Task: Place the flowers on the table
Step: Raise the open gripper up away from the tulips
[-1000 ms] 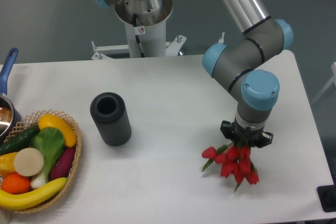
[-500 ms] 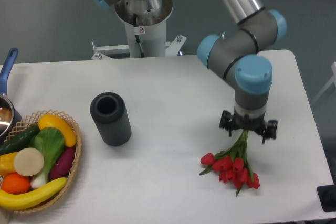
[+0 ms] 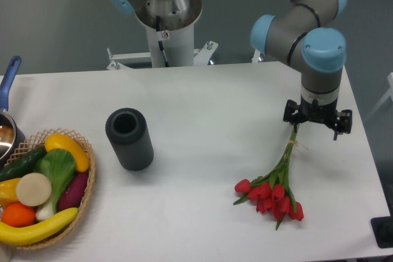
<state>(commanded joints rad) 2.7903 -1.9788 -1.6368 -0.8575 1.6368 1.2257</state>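
Lying flat, red-budded flowers [image 3: 273,191]

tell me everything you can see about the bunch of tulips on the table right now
The flowers are a small bunch of red tulips with closed buds, thin green stems and leaves, bound partway up the stems. They lie flat on the white table near its front right, buds toward the front edge, stems running up and right to just under the hand. Whether the hand touches the stem tips cannot be told.
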